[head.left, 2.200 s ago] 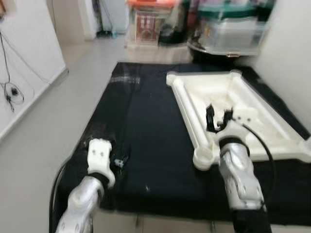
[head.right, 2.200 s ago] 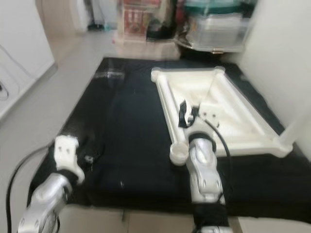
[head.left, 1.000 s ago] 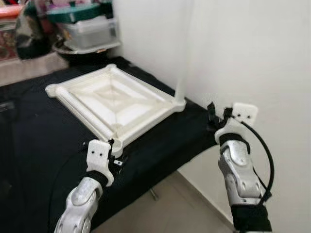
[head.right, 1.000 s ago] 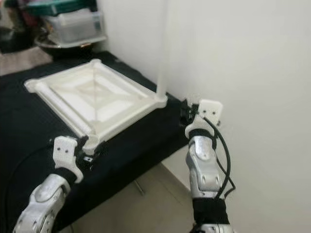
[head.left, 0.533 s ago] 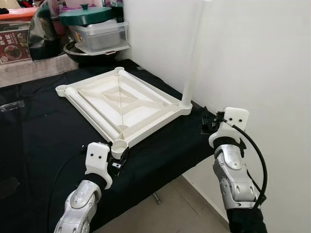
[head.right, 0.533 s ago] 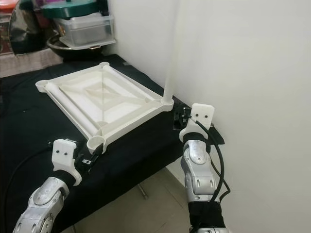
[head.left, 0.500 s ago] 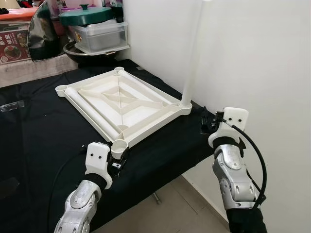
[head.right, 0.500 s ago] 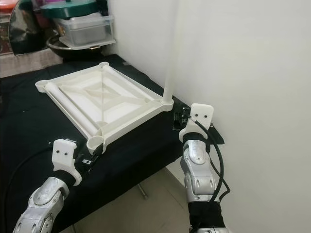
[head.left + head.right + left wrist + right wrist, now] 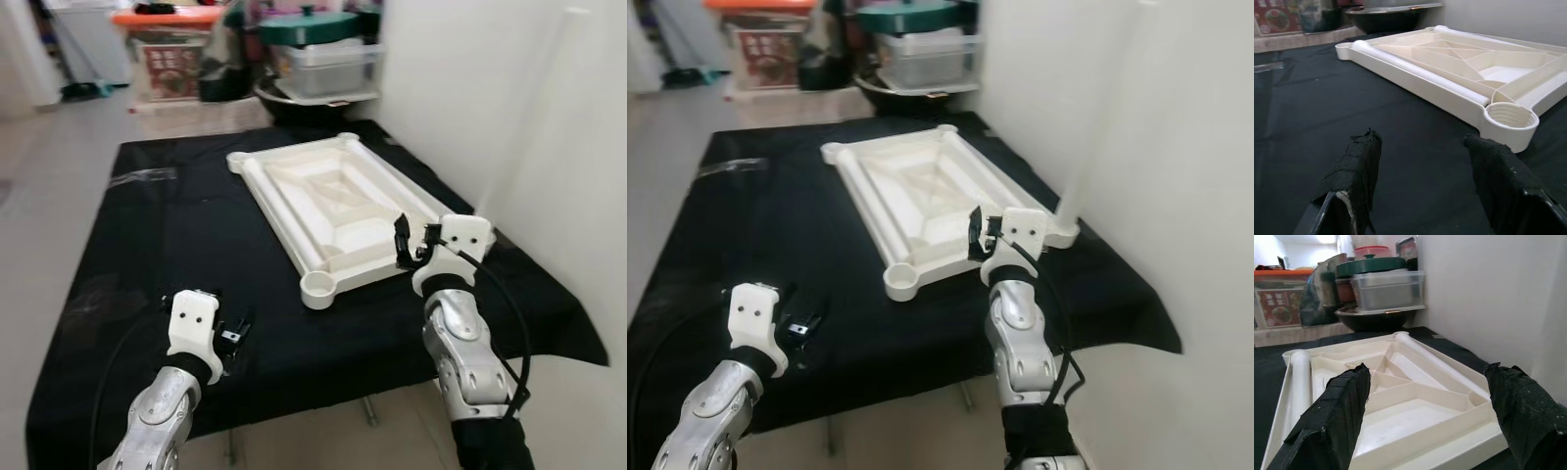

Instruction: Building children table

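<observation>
Fingers [image 9: 1356, 176] of the left gripper [image 9: 1425, 186] are spread over black cloth [image 9: 1298, 107] near the white tabletop's [image 9: 1449, 63] corner socket. Right wrist: right gripper [image 9: 1425, 416] spread above the tabletop. Left eye: tabletop upside-down on the draped counter [image 9: 147, 235].

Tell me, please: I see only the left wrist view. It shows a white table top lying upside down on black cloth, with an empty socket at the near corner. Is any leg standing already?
Observer: Yes. One white leg stands upright in the table top's corner socket beside the wall, on the robot's right.
Operator: Where is the other arm?
Observer: The right gripper hovers over the near edge of the table top, towards that leg. Its jaws are open and hold nothing.
Operator: What is beyond the cloth?
Observer: A clear plastic box with a green lid stands there, close to the wall.
</observation>
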`<state>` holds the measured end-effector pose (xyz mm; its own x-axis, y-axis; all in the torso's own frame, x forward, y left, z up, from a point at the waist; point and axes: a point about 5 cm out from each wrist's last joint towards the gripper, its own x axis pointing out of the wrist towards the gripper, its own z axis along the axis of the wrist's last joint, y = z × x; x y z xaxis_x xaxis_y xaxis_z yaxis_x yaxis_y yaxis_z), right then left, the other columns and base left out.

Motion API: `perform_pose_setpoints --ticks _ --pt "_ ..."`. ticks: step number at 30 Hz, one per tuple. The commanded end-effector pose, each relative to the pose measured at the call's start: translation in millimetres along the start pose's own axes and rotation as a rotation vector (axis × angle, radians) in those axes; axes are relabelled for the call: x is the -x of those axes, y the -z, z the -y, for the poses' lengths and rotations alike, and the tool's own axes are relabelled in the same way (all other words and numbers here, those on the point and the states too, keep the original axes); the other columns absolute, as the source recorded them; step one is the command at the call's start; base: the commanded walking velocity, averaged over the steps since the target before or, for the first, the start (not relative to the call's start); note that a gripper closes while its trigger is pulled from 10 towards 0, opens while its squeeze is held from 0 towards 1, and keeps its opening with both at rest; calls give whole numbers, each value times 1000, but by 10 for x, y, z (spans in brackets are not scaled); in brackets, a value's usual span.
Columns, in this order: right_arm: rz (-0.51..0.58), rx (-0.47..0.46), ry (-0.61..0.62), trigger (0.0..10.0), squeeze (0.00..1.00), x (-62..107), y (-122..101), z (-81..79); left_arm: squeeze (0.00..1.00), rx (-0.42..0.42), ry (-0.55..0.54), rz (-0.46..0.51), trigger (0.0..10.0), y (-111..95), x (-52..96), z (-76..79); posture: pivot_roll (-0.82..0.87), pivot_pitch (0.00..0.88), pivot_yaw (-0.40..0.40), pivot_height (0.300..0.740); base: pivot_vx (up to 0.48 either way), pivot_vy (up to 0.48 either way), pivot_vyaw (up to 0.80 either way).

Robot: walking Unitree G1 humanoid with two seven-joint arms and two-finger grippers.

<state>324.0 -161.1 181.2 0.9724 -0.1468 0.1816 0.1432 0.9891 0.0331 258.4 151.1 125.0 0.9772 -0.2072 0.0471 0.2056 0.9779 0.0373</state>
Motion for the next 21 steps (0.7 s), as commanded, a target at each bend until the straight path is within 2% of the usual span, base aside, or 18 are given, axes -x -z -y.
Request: perform_pose_setpoints --ticks 1,17,21 --pt "-32 3 16 10000 0 -1 54 32 0 18 -15 -4 10000 6 8 -11 15 0 -35 740 0 0 0" --pt "-39 -5 14 10000 0 -24 54 16 0 48 -9 -19 10000 21 -9 0 10 0 -35 740 0 0 0" --pt "-40 -7 14 10000 0 -31 56 11 0 50 -1 -22 10000 22 -11 7 12 0 -32 740 -285 0 0"
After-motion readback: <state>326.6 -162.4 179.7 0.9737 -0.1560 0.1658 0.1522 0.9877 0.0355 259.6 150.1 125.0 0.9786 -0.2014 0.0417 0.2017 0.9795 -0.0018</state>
